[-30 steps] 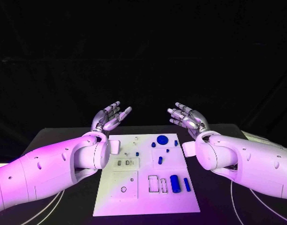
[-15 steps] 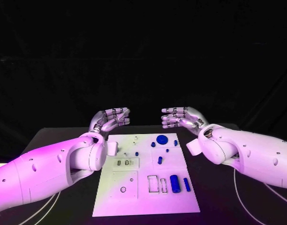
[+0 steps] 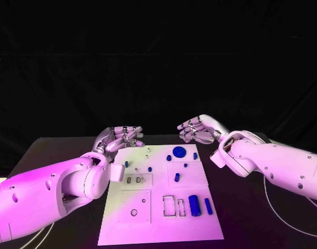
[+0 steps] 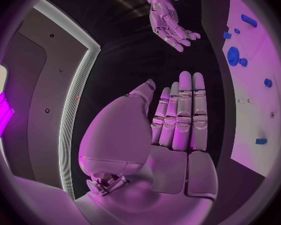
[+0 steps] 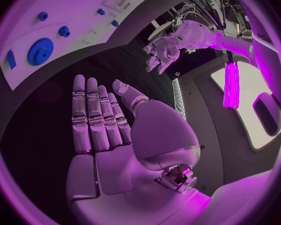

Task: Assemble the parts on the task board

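While both arms reach in over the black worktop [image 3: 61,148], the task board [image 3: 153,228] lies flat in the middle of it, long side running away from the robot.

Left robot hand [image 3: 118,138]: it hovers just beyond the far left corner of the task board, touching nothing. The left wrist view shows the palm flat and the fingers [image 4: 183,110] extended side by side, with nothing between them; the head view shows them slightly curled. It holds no part.

Right robot hand [image 3: 197,129]: it hovers just beyond the far right corner of the task board, apart from the board. The right wrist view shows the fingers [image 5: 90,116] straight and close together, the thumb set off to one side, the palm empty.

Parts on the task board:
- A blue gear [image 3: 178,152] lies near the far edge, close below the right robot hand.
- A blue cylinder [image 3: 194,204] lies in the near right area, with a slimmer blue pin [image 3: 207,206] just beside it on the right.
- A short blue peg [image 3: 177,177] lies near the board centre.
- Several smaller blue pieces lie scattered between the gear and the peg; their shapes are too small to tell.
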Robot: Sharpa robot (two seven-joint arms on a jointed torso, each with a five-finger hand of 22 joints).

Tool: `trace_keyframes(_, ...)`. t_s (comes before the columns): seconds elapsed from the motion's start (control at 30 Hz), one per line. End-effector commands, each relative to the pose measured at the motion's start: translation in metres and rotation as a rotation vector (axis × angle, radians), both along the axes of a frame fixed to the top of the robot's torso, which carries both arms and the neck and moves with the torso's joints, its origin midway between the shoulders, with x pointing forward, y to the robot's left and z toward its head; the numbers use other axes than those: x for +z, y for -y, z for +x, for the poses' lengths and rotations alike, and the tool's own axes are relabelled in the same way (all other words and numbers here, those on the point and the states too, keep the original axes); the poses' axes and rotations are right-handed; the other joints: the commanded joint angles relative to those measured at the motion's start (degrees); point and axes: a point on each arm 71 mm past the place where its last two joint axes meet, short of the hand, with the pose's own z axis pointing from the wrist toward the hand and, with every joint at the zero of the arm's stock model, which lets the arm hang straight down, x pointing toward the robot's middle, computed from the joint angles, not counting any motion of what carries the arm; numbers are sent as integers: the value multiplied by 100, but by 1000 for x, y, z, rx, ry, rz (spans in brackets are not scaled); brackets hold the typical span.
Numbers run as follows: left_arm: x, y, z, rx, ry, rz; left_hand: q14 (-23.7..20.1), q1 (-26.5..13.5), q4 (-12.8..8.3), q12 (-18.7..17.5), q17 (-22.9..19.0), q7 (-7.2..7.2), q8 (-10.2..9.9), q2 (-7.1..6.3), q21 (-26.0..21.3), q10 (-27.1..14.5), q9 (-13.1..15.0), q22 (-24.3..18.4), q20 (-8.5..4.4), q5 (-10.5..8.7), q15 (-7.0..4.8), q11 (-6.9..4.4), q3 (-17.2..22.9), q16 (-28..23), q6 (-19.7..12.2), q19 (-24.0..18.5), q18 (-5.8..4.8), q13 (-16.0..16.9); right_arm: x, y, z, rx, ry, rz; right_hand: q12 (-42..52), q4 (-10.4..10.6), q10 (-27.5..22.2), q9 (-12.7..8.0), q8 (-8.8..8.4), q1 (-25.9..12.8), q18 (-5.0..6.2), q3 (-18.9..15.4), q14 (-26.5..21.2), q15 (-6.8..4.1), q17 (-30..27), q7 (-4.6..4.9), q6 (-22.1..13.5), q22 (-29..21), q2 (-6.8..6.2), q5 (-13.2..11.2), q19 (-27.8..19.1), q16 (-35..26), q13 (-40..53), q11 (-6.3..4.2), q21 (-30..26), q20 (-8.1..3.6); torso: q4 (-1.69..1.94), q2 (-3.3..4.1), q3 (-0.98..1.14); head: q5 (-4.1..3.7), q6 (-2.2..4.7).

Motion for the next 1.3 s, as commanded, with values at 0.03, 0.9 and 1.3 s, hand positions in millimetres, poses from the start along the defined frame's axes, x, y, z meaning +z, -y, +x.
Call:
trace_keyframes(0.03,6,6,-6,-51,0,-5,112,-76,-24,-11,124,-6,-48,-30,79,104,-6,38,-34,-23,-47,-36,19,109,59,105,22,18,1,-6,1,36,80,-255,-47,3,492,12,-23,64,81,-42,1515,-412,240,-137,308,371,-224,-114,931,588,21,-241,802,-428,68,189,-8,-57,42)
trace_keyframes(0.9,33,16,-41,-132,-29,-79,-129,-195,-90,-100,867,50,-231,-85,409,-15,-9,248,-70,-25,-38,9,79,810,-14,77,-9,36,14,-43,6,113,193,-836,-194,364,507,11,-44,-141,55,122,1672,-601,2074,-389,538,1253,-586,-218,1154,2990,9,-415,2291,-662,299,727,-50,-202,219)
trace_keyframes(1.3,36,12,-40,-129,-24,-77,-588,-229,-137,-102,954,86,-256,-76,333,-126,-3,230,3,-26,46,62,98,745,-18,-250,-21,40,13,-48,6,134,188,-858,-166,453,406,22,-24,-116,63,199,1674,-584,2379,-393,624,1378,-595,-223,1108,3308,24,-402,2492,-647,362,827,-78,-251,257)
